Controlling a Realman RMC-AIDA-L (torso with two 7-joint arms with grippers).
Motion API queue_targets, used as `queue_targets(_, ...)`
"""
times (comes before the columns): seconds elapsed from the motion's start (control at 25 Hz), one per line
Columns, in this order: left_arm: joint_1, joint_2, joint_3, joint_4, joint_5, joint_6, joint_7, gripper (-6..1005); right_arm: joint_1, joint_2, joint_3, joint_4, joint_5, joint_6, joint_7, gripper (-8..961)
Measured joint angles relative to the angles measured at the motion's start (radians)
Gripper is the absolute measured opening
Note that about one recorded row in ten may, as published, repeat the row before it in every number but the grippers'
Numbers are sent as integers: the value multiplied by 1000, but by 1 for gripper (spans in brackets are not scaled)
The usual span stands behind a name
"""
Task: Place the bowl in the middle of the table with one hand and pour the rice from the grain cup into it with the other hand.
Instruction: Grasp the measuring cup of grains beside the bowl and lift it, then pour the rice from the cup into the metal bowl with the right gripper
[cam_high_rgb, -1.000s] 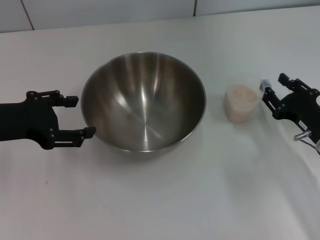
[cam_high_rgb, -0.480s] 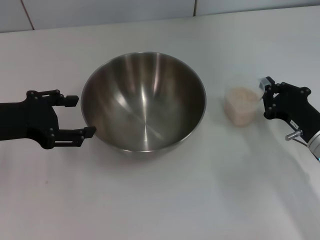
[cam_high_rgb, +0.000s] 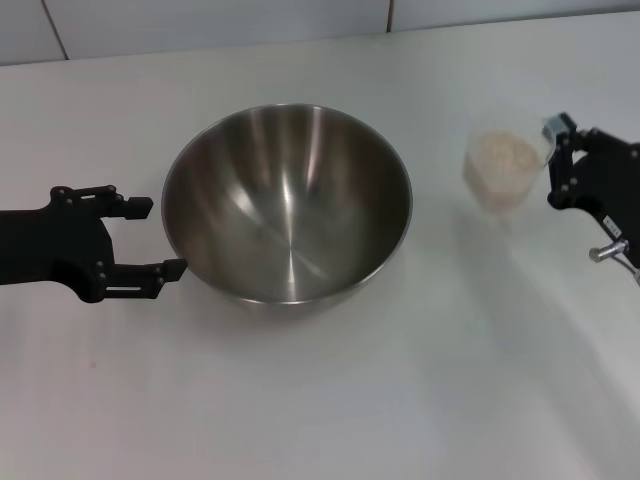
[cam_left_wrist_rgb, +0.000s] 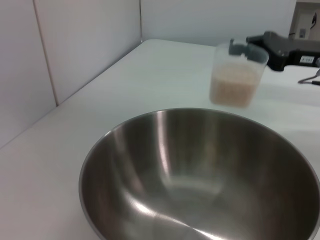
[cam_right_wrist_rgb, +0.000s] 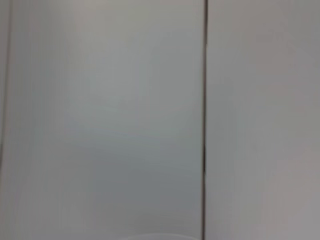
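Note:
The steel bowl (cam_high_rgb: 287, 205) stands in the middle of the white table (cam_high_rgb: 400, 400); it also fills the left wrist view (cam_left_wrist_rgb: 200, 180). My left gripper (cam_high_rgb: 168, 237) is open and empty just left of the bowl's rim, not touching it. My right gripper (cam_high_rgb: 558, 150) is shut on the side handle of the clear grain cup (cam_high_rgb: 505, 172) and holds it upright, a little above the table, to the right of the bowl. The cup is about half full of pale rice (cam_high_rgb: 505, 155). The left wrist view shows the cup (cam_left_wrist_rgb: 235, 75) and the right gripper (cam_left_wrist_rgb: 272, 46) beyond the bowl.
A tiled wall (cam_high_rgb: 200, 20) runs along the table's far edge. The right wrist view shows only that wall (cam_right_wrist_rgb: 100, 120).
My right gripper has closed on the cup's handle and raised the cup up and slightly right. My left gripper has drawn back a little from the bowl.

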Motion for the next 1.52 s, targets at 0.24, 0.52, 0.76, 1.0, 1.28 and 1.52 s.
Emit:
queue_targets(0.24, 0, -1, 0, 0, 1, 1, 0, 827, 51, 0, 4, 72, 0, -189, -234, 16)
queue_targets(0.52, 1, -1, 0, 3, 1, 4, 0, 826, 153, 0, 4, 240, -6, -215, -819, 16)
queue_targets(0.76, -1, -1, 0, 5, 1, 4, 0, 826, 205, 4, 3, 372, -11, -147, -1448, 16)
queue_targets(1.0, -4, -1, 0, 5, 0, 4, 0, 826, 219, 5, 2, 388, -87, -86, -1804, 15)
queue_targets(1.28, -5, -1, 0, 3, 0, 4, 0, 826, 247, 5, 3, 390, -104, -26, -2097, 15)
queue_targets(1.52, -8, -1, 5, 2, 0, 4, 0, 826, 252, 5, 4, 419, -146, -20, -2361, 15)
